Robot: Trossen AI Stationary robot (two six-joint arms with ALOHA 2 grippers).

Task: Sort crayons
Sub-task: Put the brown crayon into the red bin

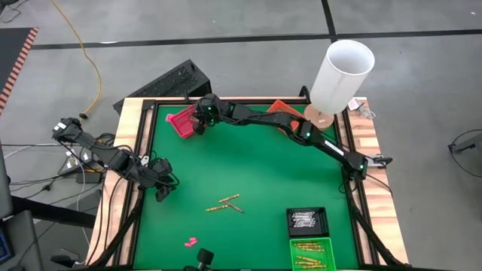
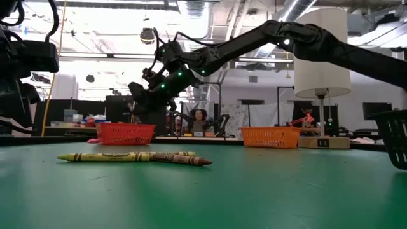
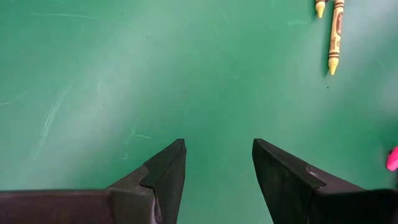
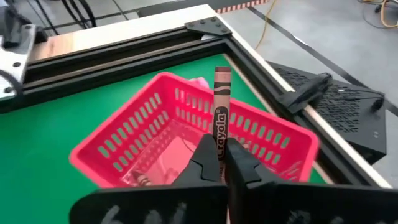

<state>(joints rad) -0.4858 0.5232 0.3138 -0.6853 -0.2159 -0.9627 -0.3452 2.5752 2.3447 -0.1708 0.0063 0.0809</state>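
My right pincer (image 4: 216, 163) grips a brownish crayon (image 4: 220, 118) upright, directly above the pink basket (image 4: 174, 134) at the tabletop's (image 1: 248, 165) far left corner. My left pincer (image 3: 217, 168) hangs open over bare green at the left edge. A few loose crayons (image 1: 228, 203) lie mid-tabletop, near side.

Right arm is stretched way out from its base at the right edge, reaching across to the far left part of the table, elbow raised and wrist tipped down. The right gripper (image 4: 216, 163) has its fingers pinched tight on a crayon (image 4: 220, 118) that sticks up between them. Left arm sits low by the left edge, left gripper (image 3: 217, 168) hovering just over the table surface with fingers spread apart
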